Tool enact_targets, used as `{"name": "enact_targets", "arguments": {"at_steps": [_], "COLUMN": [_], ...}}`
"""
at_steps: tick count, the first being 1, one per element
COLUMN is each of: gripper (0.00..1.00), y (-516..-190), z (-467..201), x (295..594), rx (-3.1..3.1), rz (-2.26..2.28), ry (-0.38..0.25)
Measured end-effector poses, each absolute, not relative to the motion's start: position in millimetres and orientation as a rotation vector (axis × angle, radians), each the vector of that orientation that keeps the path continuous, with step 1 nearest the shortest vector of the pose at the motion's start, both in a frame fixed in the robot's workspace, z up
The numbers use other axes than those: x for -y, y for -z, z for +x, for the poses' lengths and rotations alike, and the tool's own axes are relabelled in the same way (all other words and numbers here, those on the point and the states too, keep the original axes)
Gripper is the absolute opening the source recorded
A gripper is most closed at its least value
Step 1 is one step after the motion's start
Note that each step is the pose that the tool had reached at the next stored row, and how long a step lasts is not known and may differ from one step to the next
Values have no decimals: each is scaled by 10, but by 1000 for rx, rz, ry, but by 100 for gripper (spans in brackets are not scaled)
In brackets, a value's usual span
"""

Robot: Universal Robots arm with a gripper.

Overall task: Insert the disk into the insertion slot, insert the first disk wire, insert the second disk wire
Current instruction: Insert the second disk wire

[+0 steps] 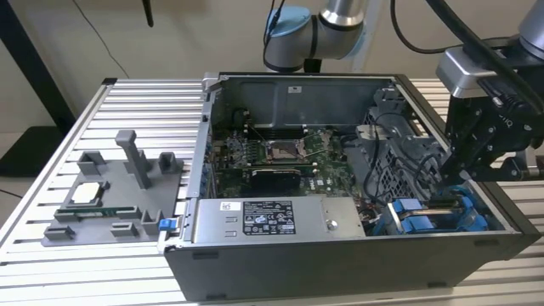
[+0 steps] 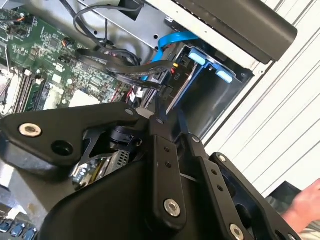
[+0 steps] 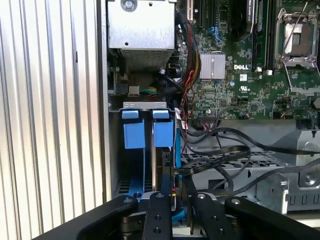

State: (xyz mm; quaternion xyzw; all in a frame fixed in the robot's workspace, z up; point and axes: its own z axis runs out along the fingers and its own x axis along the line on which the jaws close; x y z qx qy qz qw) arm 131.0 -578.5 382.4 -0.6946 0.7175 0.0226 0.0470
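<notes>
One end effector (image 1: 449,173) at the exterior view's lower right, fingers together on a black disk wire (image 2: 125,67) | disk (image 1: 429,217) seated in insertion slot (image 3: 142,187), directly below the fingertips.

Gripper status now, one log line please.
gripper: over insertion slot | disk: seated in slot | black wires: beside gripper | grip: unclear

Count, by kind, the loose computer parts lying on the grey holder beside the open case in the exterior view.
Processor chip: 1
Memory stick: 1
Total: 2
</notes>
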Motion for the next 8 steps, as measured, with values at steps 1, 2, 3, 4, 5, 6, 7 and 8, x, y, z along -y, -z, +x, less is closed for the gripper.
{"name": "enact_targets", "arguments": {"at_steps": [1,2,3,4,5,6,7,8], "gripper": [100,100,100,100,100,100,100,100], "y": [-3825,-3825,-3826,-3826,-3827,-3827,-3828,-3828], "z": [1310,1310,1310,1310,1310,1310,1310,1310], "x": [5785,5785,5785,5785,5785,5785,5785,5785], "rx": [-2189,-2189,-2189,-2189,-2189,-2189,-2189,-2189], "rz": [-2119,-2119,-2119,-2119,-2119,-2119,-2119,-2119], "ry": [-69,-69,-69,-69,-69,-69,-69,-69]}}
